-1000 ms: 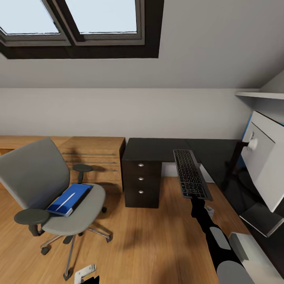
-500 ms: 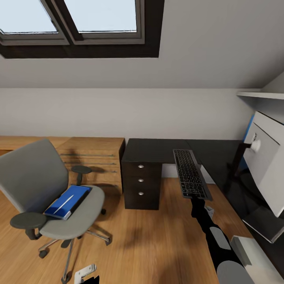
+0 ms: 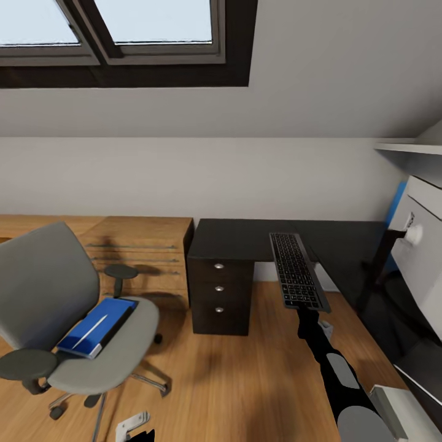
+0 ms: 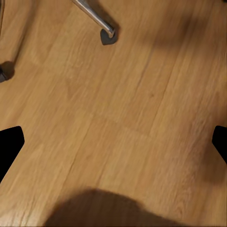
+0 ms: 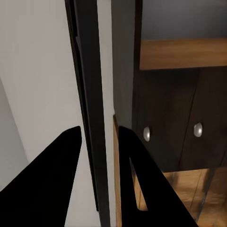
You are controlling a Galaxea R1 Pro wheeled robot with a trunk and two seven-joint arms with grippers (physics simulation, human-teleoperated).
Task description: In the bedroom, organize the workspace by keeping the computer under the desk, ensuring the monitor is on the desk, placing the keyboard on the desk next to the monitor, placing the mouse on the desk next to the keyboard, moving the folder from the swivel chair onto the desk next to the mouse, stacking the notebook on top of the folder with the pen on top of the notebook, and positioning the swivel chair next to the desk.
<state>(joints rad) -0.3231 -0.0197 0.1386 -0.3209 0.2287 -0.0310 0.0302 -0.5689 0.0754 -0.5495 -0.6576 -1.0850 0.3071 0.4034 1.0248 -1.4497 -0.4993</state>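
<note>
My right gripper [image 3: 307, 312] is shut on the near end of the black keyboard [image 3: 296, 269], holding it flat in the air over the floor beside the black desk [image 3: 245, 236]. In the right wrist view the fingers [image 5: 61, 165] pinch the keyboard's thin edge [image 5: 90, 71]. The grey swivel chair [image 3: 49, 288] stands at the left with the blue folder [image 3: 95, 325] on its seat, a thin white streak lying on it. The monitor [image 3: 423, 252] shows its pale back at the right edge. The computer [image 3: 396, 402] sits low at the bottom right. My left gripper [image 4: 113, 142] hangs open over the floor. The mouse is out of view; the notebook is partly in view on the desk at the lower right.
A low light-wood cabinet [image 3: 141, 245] runs along the wall left of the desk's drawers [image 3: 220, 293]. A white shelf [image 3: 408, 147] hangs at the upper right. A chrome chair leg with its castor [image 4: 105, 32] lies near my left gripper. Wooden floor [image 3: 233, 380] spreads between chair and desk.
The whole view has shifted: the chair slides toward the lower left and the monitor toward the right edge, as the camera moves. The keyboard stays held in my right gripper.
</note>
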